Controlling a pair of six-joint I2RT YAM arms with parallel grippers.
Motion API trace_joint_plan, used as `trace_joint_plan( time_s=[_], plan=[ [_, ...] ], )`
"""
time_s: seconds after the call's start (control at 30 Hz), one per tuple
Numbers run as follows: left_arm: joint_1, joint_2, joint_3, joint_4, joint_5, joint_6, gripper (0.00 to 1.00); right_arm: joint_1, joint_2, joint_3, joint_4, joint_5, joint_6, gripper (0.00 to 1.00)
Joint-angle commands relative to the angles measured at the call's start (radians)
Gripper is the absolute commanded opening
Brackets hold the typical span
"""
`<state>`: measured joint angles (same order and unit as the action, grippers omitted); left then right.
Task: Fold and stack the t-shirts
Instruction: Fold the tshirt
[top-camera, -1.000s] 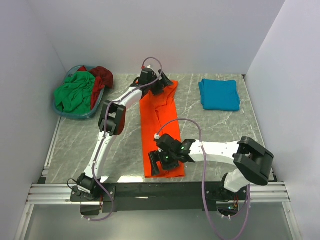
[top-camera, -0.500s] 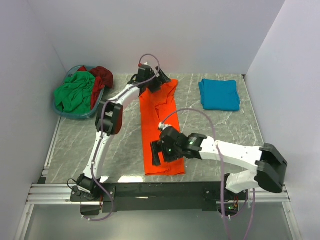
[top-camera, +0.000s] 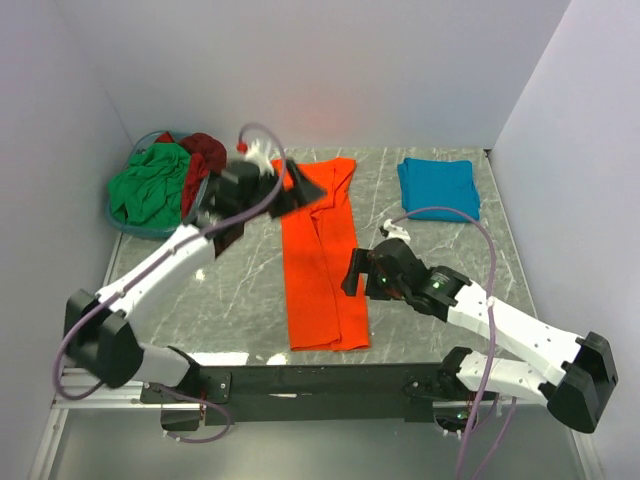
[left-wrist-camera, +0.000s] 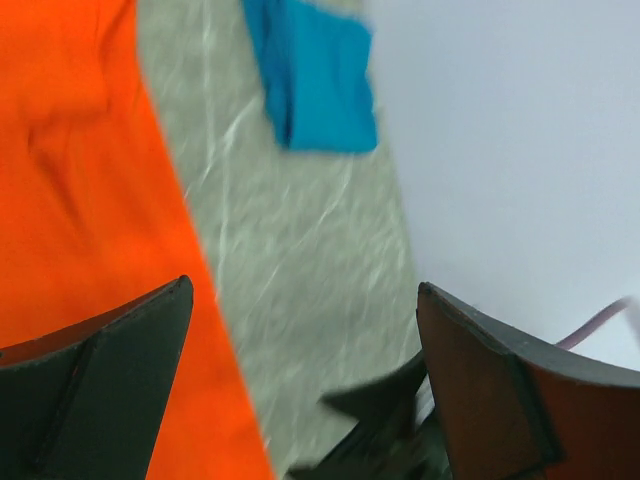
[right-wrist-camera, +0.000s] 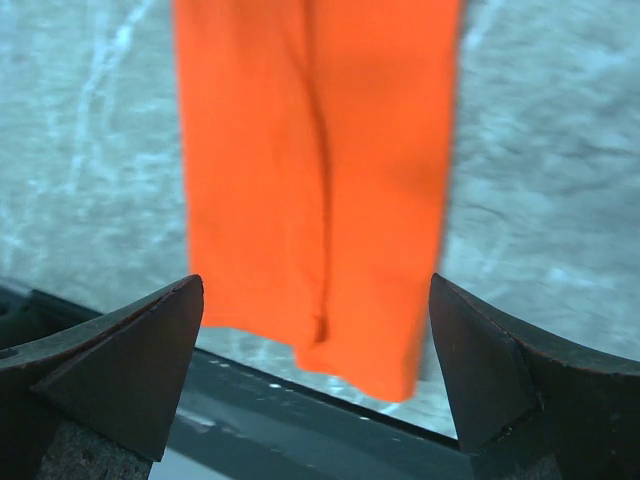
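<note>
The bright orange t-shirt (top-camera: 322, 255) lies folded into a long narrow strip down the middle of the table, its near end at the front edge. A teal blue t-shirt (top-camera: 438, 188) rests folded at the back right. My left gripper (top-camera: 296, 192) hovers open over the orange strip's far left corner. In the left wrist view the left gripper (left-wrist-camera: 305, 300) holds nothing, with orange cloth (left-wrist-camera: 80, 200) to its left and the teal shirt (left-wrist-camera: 315, 80) ahead. My right gripper (top-camera: 356, 272) is open beside the strip's right edge. The right wrist view shows the right gripper (right-wrist-camera: 316, 280) empty above the orange shirt (right-wrist-camera: 320, 170).
A blue basket (top-camera: 125, 222) at the back left holds the crumpled green t-shirt (top-camera: 150, 185) and dark red t-shirt (top-camera: 205, 152). White walls close in the left, back and right. The black front rail (right-wrist-camera: 300, 420) runs just past the strip's near end.
Both grippers have come off the orange shirt. The left arm swung back toward the near left. The right gripper rose and moved right and farther back, spreading a little wider.
</note>
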<state>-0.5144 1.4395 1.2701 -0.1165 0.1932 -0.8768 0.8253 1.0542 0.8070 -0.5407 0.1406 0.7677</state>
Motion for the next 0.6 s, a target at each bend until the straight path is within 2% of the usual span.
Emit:
trace_joint_plan(
  time_s=[0.0, 0.17, 0.27, 0.37, 0.47, 0.57],
  plan=[
    [-0.050, -0.078, -0.251, -0.104, -0.083, -0.017, 0.99, -0.018, -0.057, -0.055, -0.007, 0.073, 0.018, 1.00],
    [-0.159, -0.284, -0.506, -0.274, -0.118, -0.117, 1.00, -0.023, -0.095, -0.140, -0.025, -0.001, 0.019, 0.99],
    [-0.232, -0.399, -0.596, -0.395, -0.156, -0.212, 1.00, -0.023, -0.114, -0.196, -0.010, -0.065, 0.048, 0.98],
    [-0.295, -0.500, -0.676, -0.417, -0.141, -0.293, 0.99, -0.023, -0.118, -0.249, 0.018, -0.137, 0.074, 0.97],
    [-0.355, -0.527, -0.707, -0.410, -0.121, -0.342, 0.99, -0.023, -0.096, -0.278, 0.030, -0.188, 0.084, 0.96],
    [-0.433, -0.470, -0.697, -0.410, -0.133, -0.364, 0.99, -0.023, -0.071, -0.310, 0.045, -0.223, 0.110, 0.95]
  ],
)
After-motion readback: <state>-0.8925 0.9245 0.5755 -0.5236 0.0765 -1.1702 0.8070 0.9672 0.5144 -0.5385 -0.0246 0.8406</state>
